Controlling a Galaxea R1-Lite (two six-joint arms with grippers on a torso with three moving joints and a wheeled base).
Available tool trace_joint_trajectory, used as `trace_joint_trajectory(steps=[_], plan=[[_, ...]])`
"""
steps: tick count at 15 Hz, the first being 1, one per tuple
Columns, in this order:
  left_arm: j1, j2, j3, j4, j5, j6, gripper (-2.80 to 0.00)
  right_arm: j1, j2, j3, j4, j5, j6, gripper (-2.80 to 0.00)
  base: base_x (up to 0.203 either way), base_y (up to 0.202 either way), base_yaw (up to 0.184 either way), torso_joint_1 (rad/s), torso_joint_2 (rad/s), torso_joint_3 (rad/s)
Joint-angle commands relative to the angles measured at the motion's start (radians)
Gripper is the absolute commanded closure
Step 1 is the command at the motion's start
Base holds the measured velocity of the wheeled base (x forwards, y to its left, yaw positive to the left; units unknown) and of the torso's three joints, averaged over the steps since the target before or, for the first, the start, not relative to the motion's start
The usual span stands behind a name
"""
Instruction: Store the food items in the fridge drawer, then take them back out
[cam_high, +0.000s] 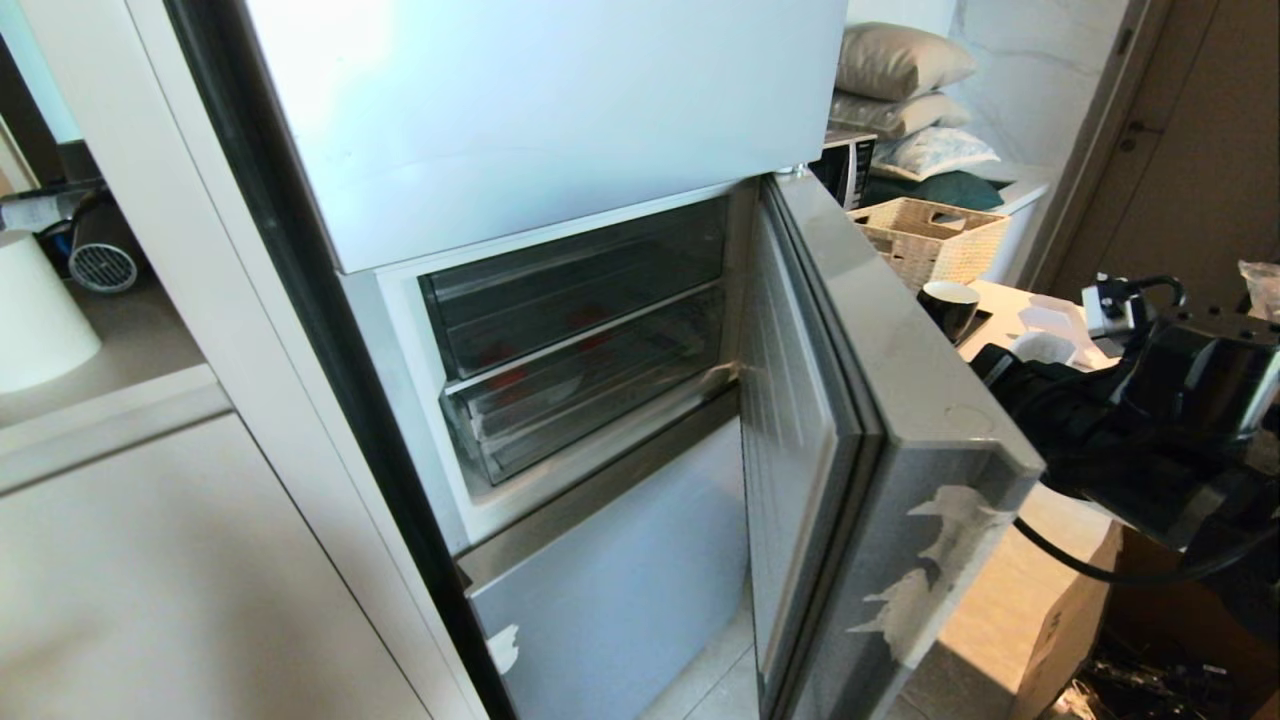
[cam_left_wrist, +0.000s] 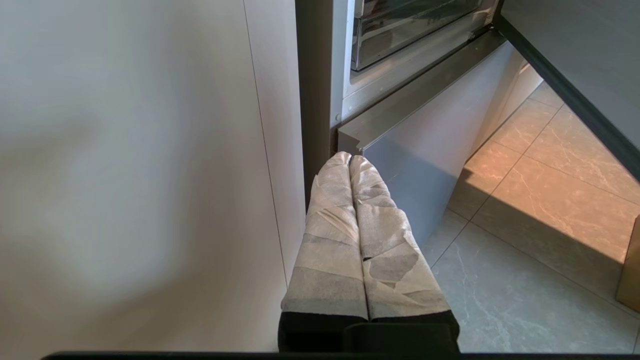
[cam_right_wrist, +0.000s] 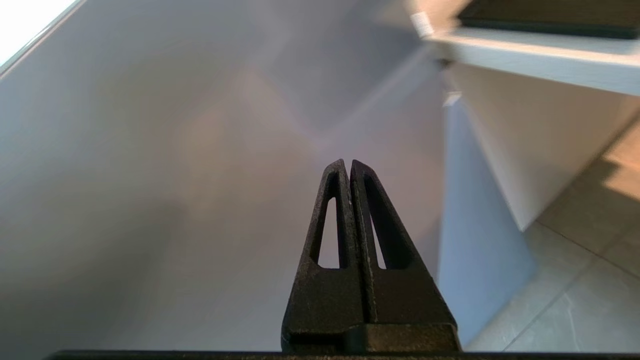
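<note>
Fridge with its middle door (cam_high: 880, 400) swung open, as I see it from the head camera. Behind that door sit two clear pull-out bins; the fridge drawer (cam_high: 590, 390) is pushed in, not drawn out. Through the clear fronts I make out faint red patches (cam_high: 507, 378), which may be the food items, though I cannot tell which bin holds them. My right gripper (cam_right_wrist: 348, 162) is closed on nothing and points at the door's outer face, on the side away from the drawer. My left gripper (cam_left_wrist: 350, 159), its fingers wrapped in pale tape, is also closed and empty, hanging below the drawer near the fridge's lower panel (cam_left_wrist: 425, 150). I judge the storing possibly done; pulling the drawer and retrieving the items remains.
</note>
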Motion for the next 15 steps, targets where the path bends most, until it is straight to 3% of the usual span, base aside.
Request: trace_joint_trajectory(steps=[1, 5, 10, 11, 13, 15], plan=[[0.000, 0.002, 0.000, 0.000, 0.000, 0.000, 0.00, 0.079, 0.035, -0.030, -0.007, -0.018, -0.017, 0.00, 0.000, 0.000, 0.000, 0.000, 0.00, 0.000], [0.000, 0.002, 0.000, 0.000, 0.000, 0.000, 0.00, 0.219, 0.187, -0.184, -0.008, -0.084, -0.061, 0.00, 0.000, 0.000, 0.000, 0.000, 0.00, 0.000], [0.000, 0.002, 0.000, 0.000, 0.000, 0.000, 0.00, 0.348, 0.404, -0.427, -0.005, -0.079, -0.070, 0.00, 0.000, 0.000, 0.000, 0.000, 0.00, 0.000], [0.000, 0.002, 0.000, 0.000, 0.000, 0.000, 0.00, 0.358, 0.436, -0.455, 0.000, -0.039, -0.071, 0.00, 0.000, 0.000, 0.000, 0.000, 0.00, 0.000], [0.000, 0.002, 0.000, 0.000, 0.000, 0.000, 0.00, 0.361, 0.450, -0.468, 0.033, 0.119, -0.069, 0.00, 0.000, 0.000, 0.000, 0.000, 0.00, 0.000], [0.000, 0.002, 0.000, 0.000, 0.000, 0.000, 0.00, 0.361, 0.391, -0.421, 0.038, 0.144, -0.066, 0.00, 0.000, 0.000, 0.000, 0.000, 0.00, 0.000]])
